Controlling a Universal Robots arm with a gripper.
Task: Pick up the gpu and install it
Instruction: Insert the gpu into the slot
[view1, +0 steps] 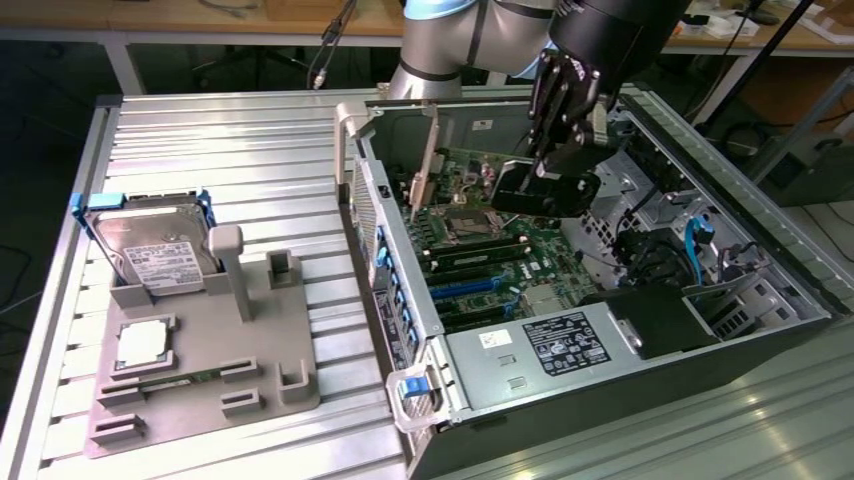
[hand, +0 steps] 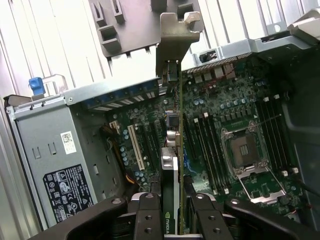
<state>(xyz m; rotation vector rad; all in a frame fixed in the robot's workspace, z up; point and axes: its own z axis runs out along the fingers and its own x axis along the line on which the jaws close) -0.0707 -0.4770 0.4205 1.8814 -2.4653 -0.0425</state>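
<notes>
Gpu (hand: 173, 150) clamped edge-on in tool (hand: 173, 220) inside open case (hand: 80, 92).

- The worktop (view1: 227, 130) is a pale metal surface, ribbed with long parallel grooves.
- A grey parts holder (view1: 274, 345) lies flat on it, toward the exterior view's left.
- An open computer case (view1: 358, 190) lies on its side, just beside the holder, toward the exterior view's right.

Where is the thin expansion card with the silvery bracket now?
In the wrist view the thin expansion card stands edge-on between the gripper's fingers, over the green motherboard inside the open case.
</notes>
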